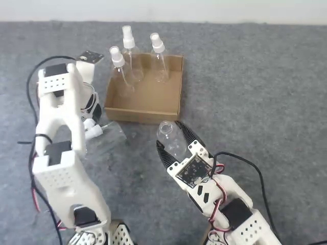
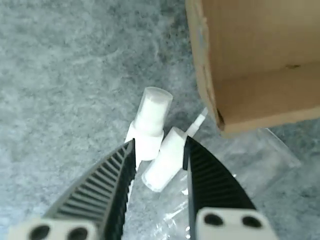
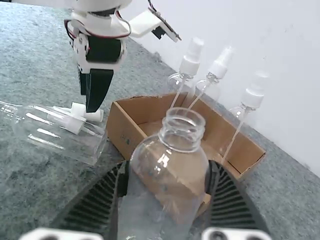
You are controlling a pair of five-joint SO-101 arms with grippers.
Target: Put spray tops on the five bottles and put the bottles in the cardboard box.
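Here, the right gripper [image 3: 167, 185] clamps the uncapped bottle [image 1: 167, 137] upright just before the cardboard box [image 1: 153, 109], its neck exposed to receive a top. The left gripper [image 2: 159, 145], jaws spread, straddles a spray top [image 2: 162, 160] lying beside the box corner, apparently positioned to grasp it.

Three bottles [image 1: 132, 56] stand inside the box [image 1: 143, 115], at its far side. A fourth bottle [image 1: 168, 138] is just before the box, with spray tops [image 1: 93, 130] lying left of it.

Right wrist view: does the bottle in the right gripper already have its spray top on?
No, the bottle held in the right gripper has a bare, open neck with nothing fitted on it.
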